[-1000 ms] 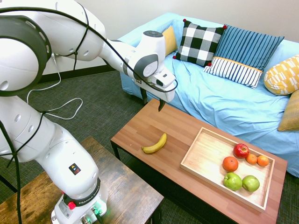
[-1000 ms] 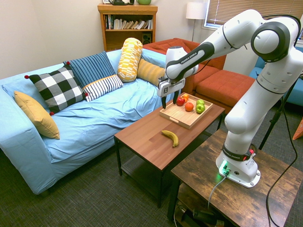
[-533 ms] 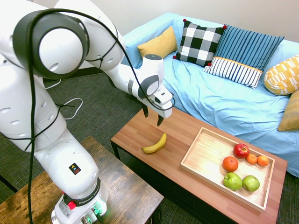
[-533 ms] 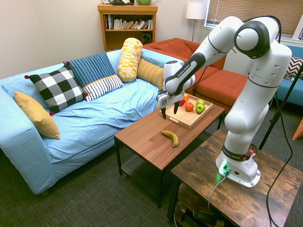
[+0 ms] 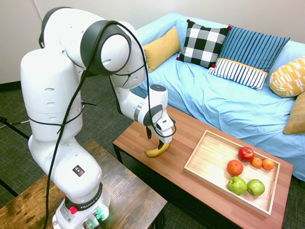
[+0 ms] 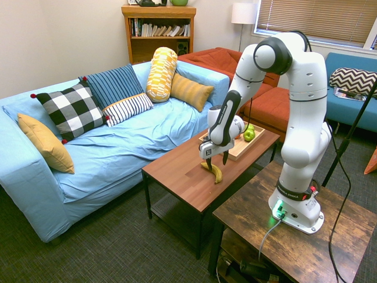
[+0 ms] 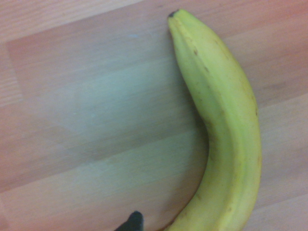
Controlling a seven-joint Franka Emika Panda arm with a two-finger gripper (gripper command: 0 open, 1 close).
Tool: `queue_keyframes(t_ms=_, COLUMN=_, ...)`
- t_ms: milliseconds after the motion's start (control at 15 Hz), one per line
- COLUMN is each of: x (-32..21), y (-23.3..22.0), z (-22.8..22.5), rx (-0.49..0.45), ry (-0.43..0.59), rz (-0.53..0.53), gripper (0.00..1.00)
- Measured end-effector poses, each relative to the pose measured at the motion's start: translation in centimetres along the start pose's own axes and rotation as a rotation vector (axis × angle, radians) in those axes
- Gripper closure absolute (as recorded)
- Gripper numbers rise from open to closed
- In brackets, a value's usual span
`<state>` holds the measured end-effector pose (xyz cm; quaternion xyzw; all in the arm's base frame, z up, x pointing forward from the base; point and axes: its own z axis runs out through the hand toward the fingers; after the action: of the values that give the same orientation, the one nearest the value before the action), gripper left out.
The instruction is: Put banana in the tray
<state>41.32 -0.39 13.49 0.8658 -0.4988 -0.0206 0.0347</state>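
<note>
The yellow banana (image 5: 153, 152) lies on the reddish-brown table (image 5: 190, 131), near its front edge. My gripper (image 5: 158, 139) is open and low over the banana, one finger on each side of it, and hides its upper tip. In the second exterior view the gripper (image 6: 216, 161) stands just above the banana (image 6: 214, 173). The wrist view shows the banana (image 7: 226, 120) close up, curved across the wood. The light wooden tray (image 5: 214, 157) sits on the same table, about a banana's length from the banana, and appears behind the arm as the tray (image 6: 232, 150) in the other view.
A red apple (image 5: 246, 153), oranges (image 5: 234, 167) and green apples (image 5: 247, 186) fill the tray's far end. The half of the tray nearer the banana is bare. A blue sofa (image 5: 224, 102) with several cushions runs along the table's far side.
The gripper has come down from high above the banana, staying open. The arm has folded in over the table. The banana has not moved.
</note>
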Motion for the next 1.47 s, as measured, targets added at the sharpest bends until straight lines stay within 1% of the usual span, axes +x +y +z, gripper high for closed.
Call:
queue_keyframes(t_ms=200, x=1.1, y=0.1, z=2.8, rx=0.002, ry=0.011, rz=0.057, gripper=0.00)
queue_keyframes(t_ms=267, x=1.4, y=0.1, z=3.5, rx=0.005, ry=0.010, rz=0.071, gripper=1.00)
queue_keyframes(t_ms=533, x=1.4, y=0.0, z=5.4, rx=0.027, ry=0.010, rz=0.098, gripper=1.00)
queue_keyframes(t_ms=1067, x=2.3, y=0.7, z=5.4, rx=0.046, ry=0.007, rz=0.103, gripper=1.00)
queue_keyframes(t_ms=1467, x=2.8, y=-2.7, z=3.8, rx=0.051, ry=-0.003, rz=0.075, gripper=1.00)
